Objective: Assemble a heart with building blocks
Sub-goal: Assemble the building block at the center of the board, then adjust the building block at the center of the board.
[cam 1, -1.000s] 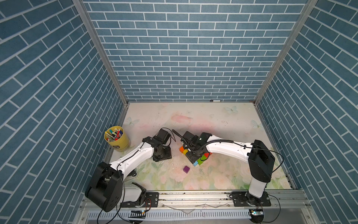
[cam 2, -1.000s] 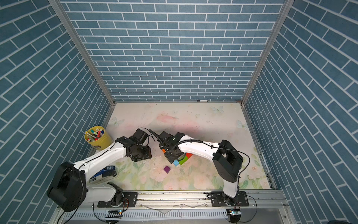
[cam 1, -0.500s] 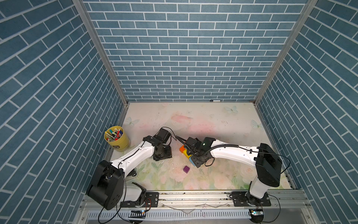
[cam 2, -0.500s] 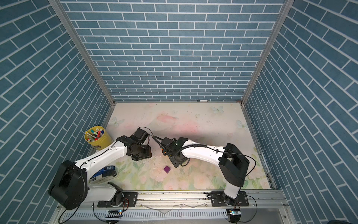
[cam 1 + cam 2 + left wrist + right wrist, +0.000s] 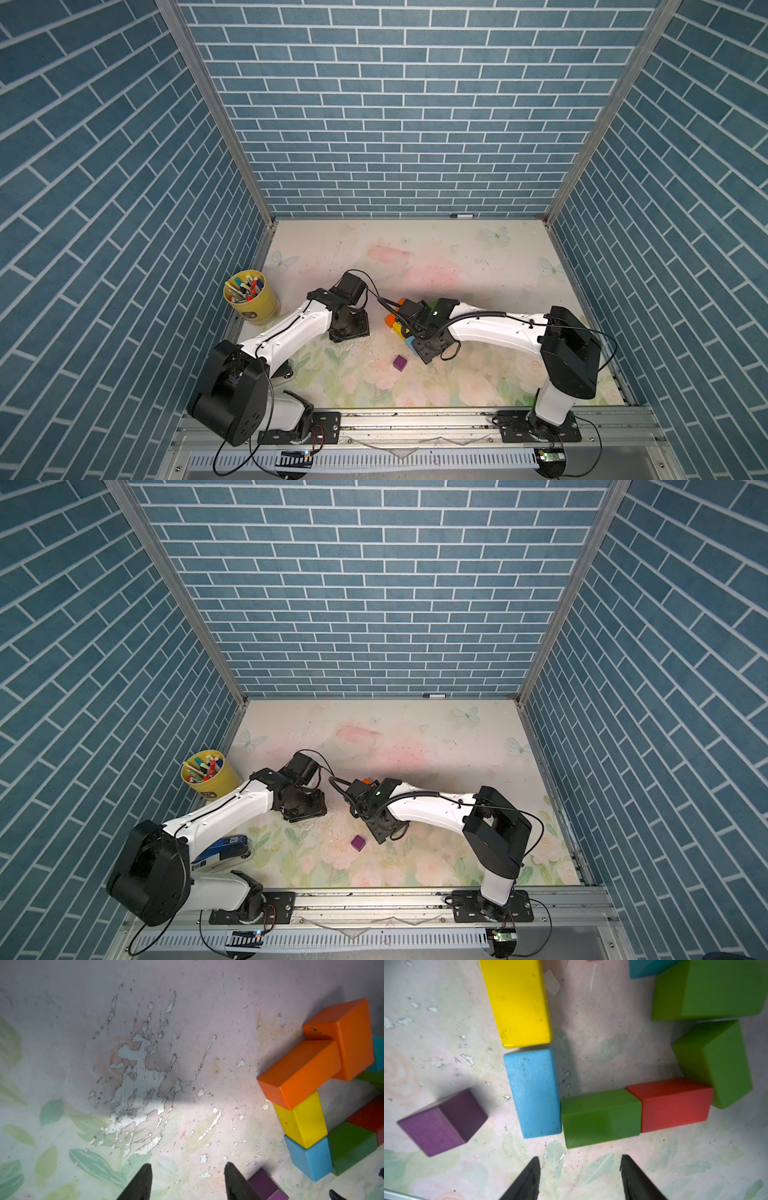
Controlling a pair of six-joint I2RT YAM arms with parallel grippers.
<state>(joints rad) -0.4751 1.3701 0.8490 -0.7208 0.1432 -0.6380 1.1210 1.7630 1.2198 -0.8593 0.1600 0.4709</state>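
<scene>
The building blocks form an angular chain. Two orange bricks (image 5: 299,1076) bend off at the yellow end of a line made by a yellow one (image 5: 519,1001) and a light-blue one (image 5: 533,1093). A green brick (image 5: 600,1118) and a red one (image 5: 675,1105) turn off from it, with two more green blocks (image 5: 716,1064) beyond. The purple cube (image 5: 400,363) lies alone, apart from the chain. My right gripper (image 5: 579,1157) hangs open and empty just off the green brick, hiding much of the chain in both top views. My left gripper (image 5: 188,1164) is open over bare mat, the purple cube (image 5: 268,1185) beside one finger.
A yellow cup of marker pens (image 5: 250,297) stands at the left wall. A blue-and-white gadget (image 5: 224,848) lies under the left arm. A pen (image 5: 461,215) lies at the back wall. The metal rail (image 5: 415,424) borders the front edge.
The right gripper has slid toward the front edge and now covers the green and red blocks seen earlier beside it. The left arm has barely moved.
</scene>
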